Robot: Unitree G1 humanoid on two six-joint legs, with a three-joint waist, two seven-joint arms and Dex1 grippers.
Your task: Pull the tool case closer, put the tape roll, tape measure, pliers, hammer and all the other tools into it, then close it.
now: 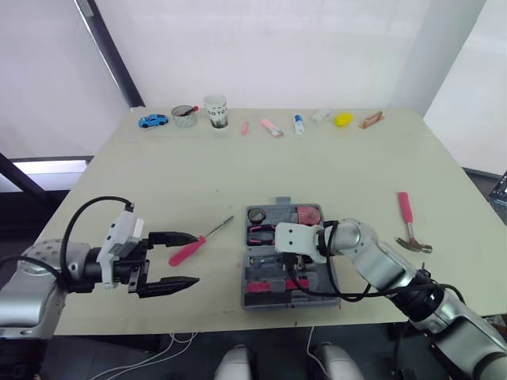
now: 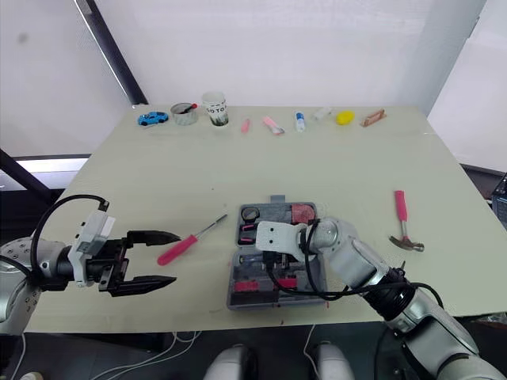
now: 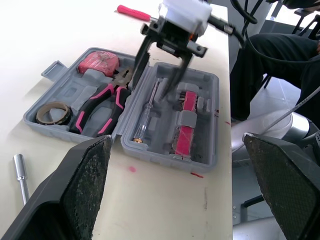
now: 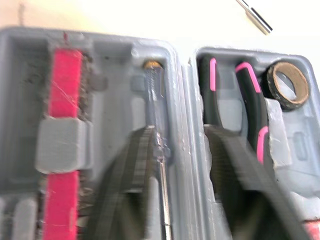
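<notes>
Now: left end effector (image 1: 190, 258) wide open, empty. Screwdriver (image 1: 201, 240) lies close by, pink handle nearest its tips, shaft angled away toward open tool case (image 3: 165, 159). Right end effector (image 3: 152, 89) open, empty, over case hinge. Hammer (image 1: 408, 222) on worktop (image 1: 158, 174) beyond case, nearer right arm.

Only print I can find is a band of dark block letters round the white cup (image 1: 215, 111), which stands at the far edge of the table, well beyond the tool case (image 1: 282, 203) and off to its left. The letters are too small to read for sure, so I won't call the word. No legible label, brand or number on the tool case itself or on the tools in and around it.
</notes>
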